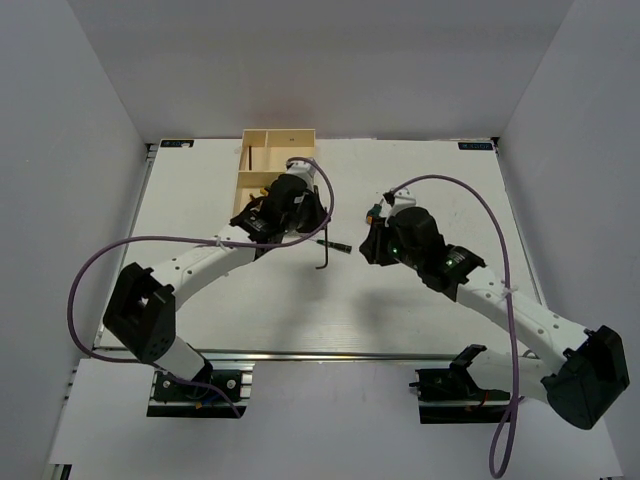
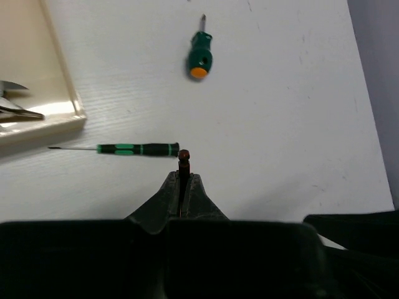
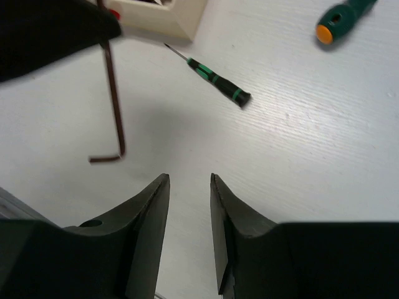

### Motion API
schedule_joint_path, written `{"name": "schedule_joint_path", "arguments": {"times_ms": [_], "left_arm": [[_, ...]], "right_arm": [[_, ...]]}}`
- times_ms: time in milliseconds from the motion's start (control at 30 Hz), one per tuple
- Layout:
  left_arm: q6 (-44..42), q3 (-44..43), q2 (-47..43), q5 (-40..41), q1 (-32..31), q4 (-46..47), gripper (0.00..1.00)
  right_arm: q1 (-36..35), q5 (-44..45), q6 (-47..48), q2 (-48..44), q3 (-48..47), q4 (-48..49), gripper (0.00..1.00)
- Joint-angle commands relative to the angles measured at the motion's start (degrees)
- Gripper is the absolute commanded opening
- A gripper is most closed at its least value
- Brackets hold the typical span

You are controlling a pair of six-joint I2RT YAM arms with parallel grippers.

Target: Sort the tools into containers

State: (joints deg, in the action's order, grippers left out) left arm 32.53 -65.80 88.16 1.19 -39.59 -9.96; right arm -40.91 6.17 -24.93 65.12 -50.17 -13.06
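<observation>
My left gripper [image 2: 183,175] is shut on a dark L-shaped hex key [image 3: 113,81], which hangs upright from it above the table, short leg at the bottom. My right gripper [image 3: 189,180] stands open and empty a short way right of the key, touching nothing. A thin green-handled screwdriver [image 2: 137,149] lies on the table just beyond the left fingertips. A stubby green screwdriver [image 2: 200,56] with an orange butt lies farther off. The cream tray [image 1: 262,160] stands at the back left, with pliers [image 2: 15,109] in the compartment nearest the left gripper.
The left arm [image 1: 200,262] reaches diagonally up to the tray's front right corner [image 3: 176,17]. The right arm [image 1: 480,290] comes in from the lower right. Grey walls close the table at the left, right and back.
</observation>
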Motion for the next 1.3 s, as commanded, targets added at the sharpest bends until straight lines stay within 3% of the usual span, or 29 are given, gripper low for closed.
{"name": "schedule_joint_path", "arguments": {"times_ms": [0,567,1000,1267], "left_arm": [[-4.23,-3.72,-3.61,4.43,2.49,-1.64,0.0],[-12.84,-14.7,4.56,2.23,16.03,-2.96,0.0],[-21.37,-41.4,22.92,-5.93,26.23,-7.53,0.0],[-25.5,-51.27,32.68,-10.32,31.23,-5.96,0.0]], "right_arm": [[0.12,4.54,1.64,-3.51,3.49,-2.23,0.39],[0.74,12.02,1.55,-12.65,14.57,-4.7,0.41],[0.83,14.39,1.73,-16.26,17.74,-2.67,0.41],[0.92,12.81,0.93,-16.43,20.29,0.14,0.41]]}}
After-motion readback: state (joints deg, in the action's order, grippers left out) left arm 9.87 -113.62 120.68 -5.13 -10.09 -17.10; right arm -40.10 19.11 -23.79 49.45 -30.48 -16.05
